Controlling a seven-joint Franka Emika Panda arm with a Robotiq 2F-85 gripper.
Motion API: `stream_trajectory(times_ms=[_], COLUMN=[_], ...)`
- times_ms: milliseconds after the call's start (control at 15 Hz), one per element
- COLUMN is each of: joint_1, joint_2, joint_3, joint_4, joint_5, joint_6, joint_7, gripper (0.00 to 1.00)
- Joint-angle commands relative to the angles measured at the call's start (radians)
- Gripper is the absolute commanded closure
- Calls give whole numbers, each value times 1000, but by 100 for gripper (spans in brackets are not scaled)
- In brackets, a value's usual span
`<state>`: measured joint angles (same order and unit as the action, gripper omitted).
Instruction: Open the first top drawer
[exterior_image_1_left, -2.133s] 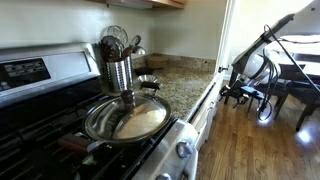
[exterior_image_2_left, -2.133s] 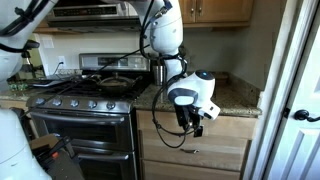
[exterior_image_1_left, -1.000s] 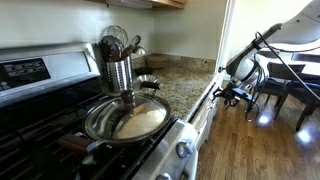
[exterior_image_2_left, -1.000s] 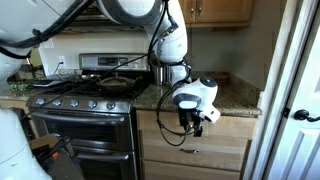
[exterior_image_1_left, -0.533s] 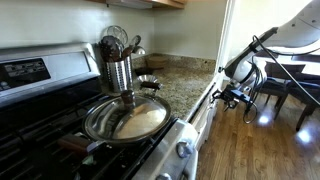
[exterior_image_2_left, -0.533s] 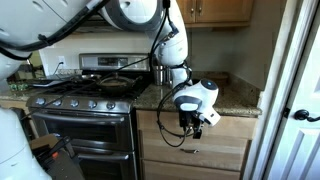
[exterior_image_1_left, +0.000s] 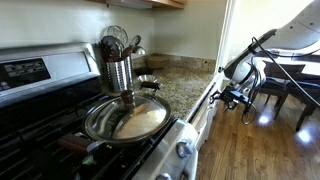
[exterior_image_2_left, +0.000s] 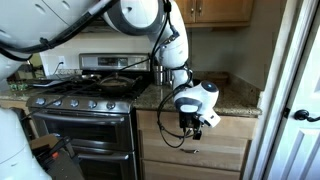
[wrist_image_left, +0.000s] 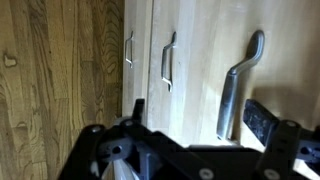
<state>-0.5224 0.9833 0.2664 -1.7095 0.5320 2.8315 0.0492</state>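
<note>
In an exterior view the camera sits low on the stove (exterior_image_1_left: 30, 150), close behind the pan (exterior_image_1_left: 125, 118), looking along the counter (exterior_image_1_left: 185, 85) to my gripper (exterior_image_1_left: 228, 97) at 3 o'clock. In an exterior view it faces that stove (exterior_image_2_left: 80, 105), counter and gripper head-on from farther back. My wrist camera stares closely at the wooden cabinet fronts (wrist_image_left: 200, 50).

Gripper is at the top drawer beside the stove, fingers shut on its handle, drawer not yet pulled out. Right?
No: the fingers are open, not shut on the handle; the wrist view shows them spread with the handle ungripped. Otherwise right: the gripper is at the top drawer beside the stove, and the drawer is not yet pulled out.
</note>
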Motion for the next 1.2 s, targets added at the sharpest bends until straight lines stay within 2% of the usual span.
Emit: stream_trajectory(times_ms=[0, 533, 867, 1133], joint_1=[19, 36, 104, 125], joint_2=[18, 49, 18, 16], joint_3=[-12, -32, -122, -166], joint_4=[33, 73, 43, 60], joint_5=[22, 10, -23, -37], joint_6=[-19, -42, -66, -155], joint_7=[6, 22, 55, 86], gripper=[0, 0, 0, 0])
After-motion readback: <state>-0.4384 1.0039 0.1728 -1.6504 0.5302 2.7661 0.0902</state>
